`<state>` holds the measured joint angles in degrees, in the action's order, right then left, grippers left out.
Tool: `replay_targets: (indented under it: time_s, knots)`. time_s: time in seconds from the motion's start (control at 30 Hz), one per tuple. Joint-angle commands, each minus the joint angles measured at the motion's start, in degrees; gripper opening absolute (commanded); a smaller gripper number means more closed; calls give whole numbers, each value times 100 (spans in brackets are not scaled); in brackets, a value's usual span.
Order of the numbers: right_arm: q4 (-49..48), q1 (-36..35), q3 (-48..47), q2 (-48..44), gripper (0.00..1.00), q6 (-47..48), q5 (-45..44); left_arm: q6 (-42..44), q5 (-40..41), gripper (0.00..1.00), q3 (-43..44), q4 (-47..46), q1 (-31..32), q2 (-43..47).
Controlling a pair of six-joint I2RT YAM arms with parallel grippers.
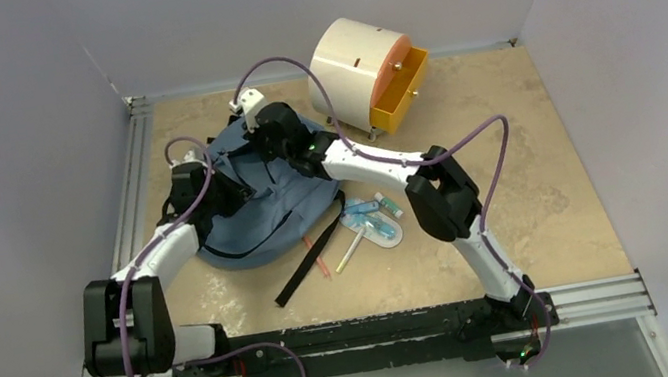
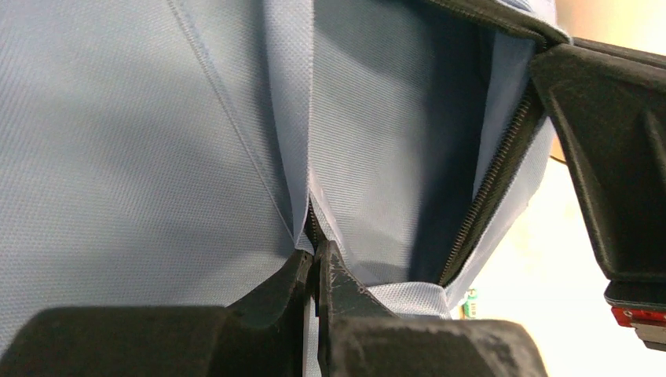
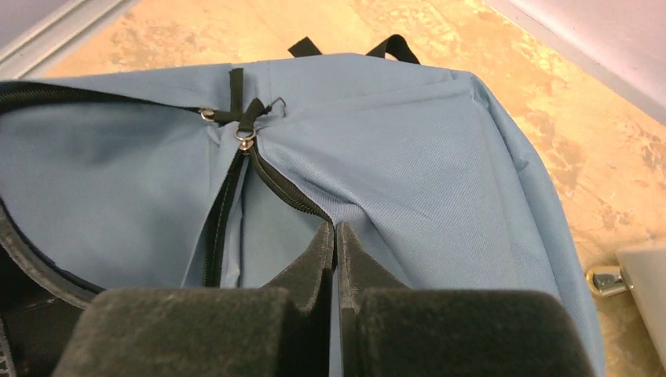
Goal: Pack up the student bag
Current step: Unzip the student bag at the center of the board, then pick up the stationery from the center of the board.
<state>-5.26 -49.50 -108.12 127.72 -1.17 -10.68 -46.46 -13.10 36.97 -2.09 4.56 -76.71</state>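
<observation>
The student bag (image 1: 258, 211), slate-blue with black zipper lines, lies on the table left of centre. In the left wrist view my left gripper (image 2: 316, 255) is shut on a fold of the student bag (image 2: 141, 157) beside the open zipper (image 2: 491, 188). My left gripper (image 1: 227, 193) rests on the bag's left part. My right gripper (image 3: 335, 229) is shut on the edge of the student bag (image 3: 408, 149), right next to the zipper track (image 3: 284, 192). Two metal zipper pulls (image 3: 246, 137) sit just beyond it. From above, my right gripper (image 1: 262, 131) is at the bag's far end.
A cream cylindrical cabinet (image 1: 353, 66) with an open orange drawer (image 1: 400, 89) stands at the back. A clear pouch with pens (image 1: 372, 223), a pale marker (image 1: 348, 252) and an orange pen (image 1: 318, 255) lie right of the bag. A black strap (image 1: 310, 265) trails toward the near edge.
</observation>
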Motion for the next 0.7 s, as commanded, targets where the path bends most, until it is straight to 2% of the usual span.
replay_targets:
  time_s: [0.0, 0.07, 0.17, 0.27, 0.47, 0.57, 0.67]
  knots:
    - [-459, 226, -598, -355, 0, -160, 319, 253, -578, 0, 532, -25, -7, -31]
    - [-414, 246, -784, -256, 0, -201, 464, 341, -597, 4, 702, 62, -7, -1]
    - [-332, 269, -1123, -3, 0, -238, 480, 461, -531, 22, 945, 379, -7, 91]
    - [-94, 287, -1538, 325, 0, -334, 385, 601, -447, 32, 1179, 819, -7, 316]
    - [-175, 300, -1411, 385, 0, -598, 344, 899, -556, 38, 1296, 1678, -1, 1041]
    - [-204, 316, -1275, 359, 0, -745, 335, 730, -675, 38, 1207, 2297, 75, 1411]
    - [-225, 357, -1173, 359, 0, -916, 431, 352, -528, 38, 926, 2568, 449, 1890]
